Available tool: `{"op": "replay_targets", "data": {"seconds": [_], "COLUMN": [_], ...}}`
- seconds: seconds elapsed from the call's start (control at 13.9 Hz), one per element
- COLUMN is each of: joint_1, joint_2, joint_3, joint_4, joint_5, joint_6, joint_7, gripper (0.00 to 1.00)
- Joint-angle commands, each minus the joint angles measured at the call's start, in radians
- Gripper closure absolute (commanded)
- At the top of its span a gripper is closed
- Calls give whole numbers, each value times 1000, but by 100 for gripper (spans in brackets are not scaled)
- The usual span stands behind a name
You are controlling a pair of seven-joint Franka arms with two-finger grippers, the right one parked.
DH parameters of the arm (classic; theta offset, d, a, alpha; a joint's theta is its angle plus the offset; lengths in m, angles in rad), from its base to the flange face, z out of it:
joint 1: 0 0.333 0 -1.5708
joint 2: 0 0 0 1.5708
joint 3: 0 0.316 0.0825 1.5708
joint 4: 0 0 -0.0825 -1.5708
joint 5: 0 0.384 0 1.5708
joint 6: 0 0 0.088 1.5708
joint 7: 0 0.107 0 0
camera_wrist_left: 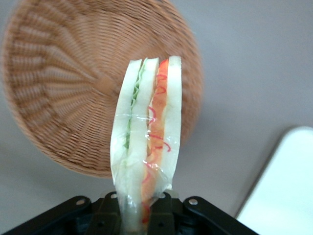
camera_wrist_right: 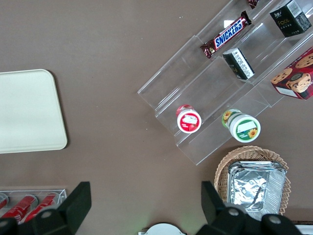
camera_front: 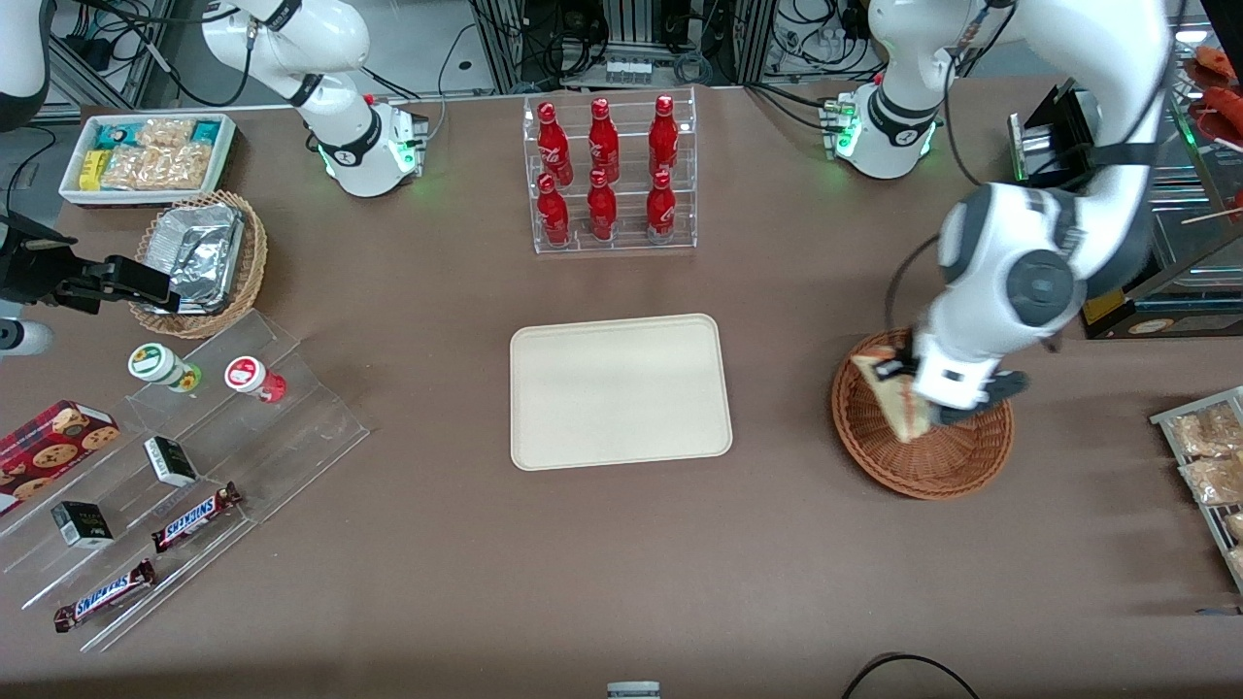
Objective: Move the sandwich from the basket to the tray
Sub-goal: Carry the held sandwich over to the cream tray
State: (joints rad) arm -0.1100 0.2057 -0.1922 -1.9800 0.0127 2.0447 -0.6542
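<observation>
Wrist view: sandwich (camera_wrist_left: 146,147) between fingers (camera_wrist_left: 110,215)

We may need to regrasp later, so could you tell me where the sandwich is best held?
Across its two flat bread faces at one end, as the pincer holds the sandwich now, lifted over the basket: coming from above onto the wedge's edge lets the fingers press bread, not filling.

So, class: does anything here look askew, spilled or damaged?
Nothing stands out. The gripper holds the sandwich intact in its wrap above the basket; the tray lies flat and bare.
</observation>
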Motion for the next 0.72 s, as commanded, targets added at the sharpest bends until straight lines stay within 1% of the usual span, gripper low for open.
{"op": "replay_targets", "data": {"seconds": [0.0,0.14,0.29,0.5,0.65], "joint_1": [-121,-207,-296,-393,-444], "joint_2": [52,109,173,289,365], "joint_3": [8,8,8,8,8], "joint_4": [56,114,189,329,404], "joint_5": [21,20,20,20,18], "joint_6": [-14,-17,-15,-17,-14], "joint_7": [-5,-21,-79,-189,-225], "gripper": [100,100,100,100,100]}}
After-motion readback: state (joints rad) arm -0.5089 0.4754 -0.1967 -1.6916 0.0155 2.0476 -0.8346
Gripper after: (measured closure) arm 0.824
